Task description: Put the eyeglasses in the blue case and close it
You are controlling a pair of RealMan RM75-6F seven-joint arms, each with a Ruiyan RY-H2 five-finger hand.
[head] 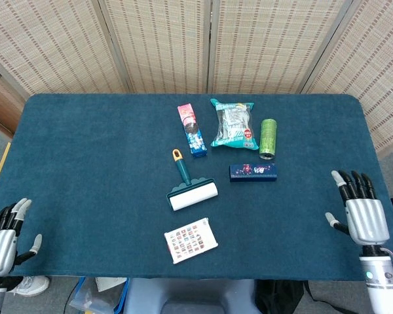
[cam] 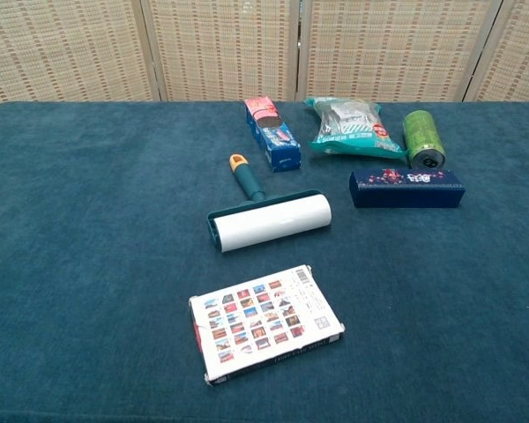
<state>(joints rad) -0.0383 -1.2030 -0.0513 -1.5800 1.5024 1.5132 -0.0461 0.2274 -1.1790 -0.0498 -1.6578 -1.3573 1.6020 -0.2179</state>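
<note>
No legible text on any item.

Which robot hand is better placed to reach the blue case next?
Probably the right robot hand: it is open at the table's right edge, the side where the blue case lies. The left robot hand is at the near left corner.

On my screen the lint roller (head: 190,190) lay mid-frame, the picture-covered box (head: 190,240) below it, the pink-and-blue carton (head: 192,129) above, with the teal snack bag (head: 234,123) and green can (head: 268,138) toward the upper right, all on the blue-covered table (head: 85,163).
</note>
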